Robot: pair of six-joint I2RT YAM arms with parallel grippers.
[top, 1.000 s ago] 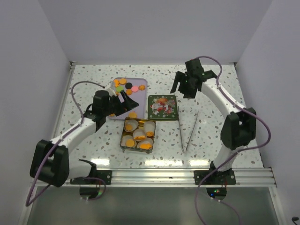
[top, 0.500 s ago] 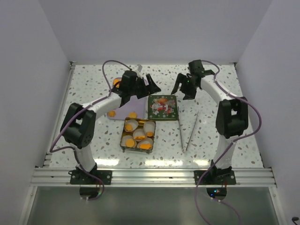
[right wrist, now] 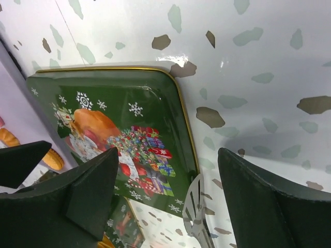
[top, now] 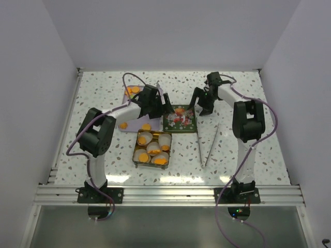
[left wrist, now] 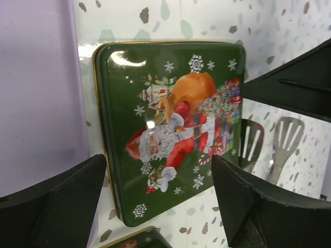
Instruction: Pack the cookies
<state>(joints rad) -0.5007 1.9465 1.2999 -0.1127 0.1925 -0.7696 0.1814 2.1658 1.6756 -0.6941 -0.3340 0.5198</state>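
Cookies (top: 160, 160): orange rounds, some sitting in white paper cups (top: 144, 137) inside the open gold tin (top: 134, 155) at the middle of the worktop (top: 232, 82). More loose ones are lying on the lavender tray (top: 132, 119) just behind it. Judging them light, thin and stiff, likely brittle, with edges crumbling under a hard pinch. Best taken gently by opposite rims. The tongs (top: 209, 147) lying right of the tin are looking suited to that.

Green lid (left wrist: 170, 129) is lying flat beside the tray, just beyond the tin's right corner. It is glossy and catching glare. Probably thin metal, stiff and slippery on top, so gripping by opposite edges seems the way.

Left fingers (left wrist: 62, 191) are standing wide and holding nothing, hovering at the lid's left edge. Right fingers (right wrist: 88, 186) are likewise spreading wide and empty, hanging at its right edge.

Labels: no writing or brand is showing anywhere. The lid is carrying only a picture of Santa with an orange sack, wrapped gifts, white snowflakes and a gold border.
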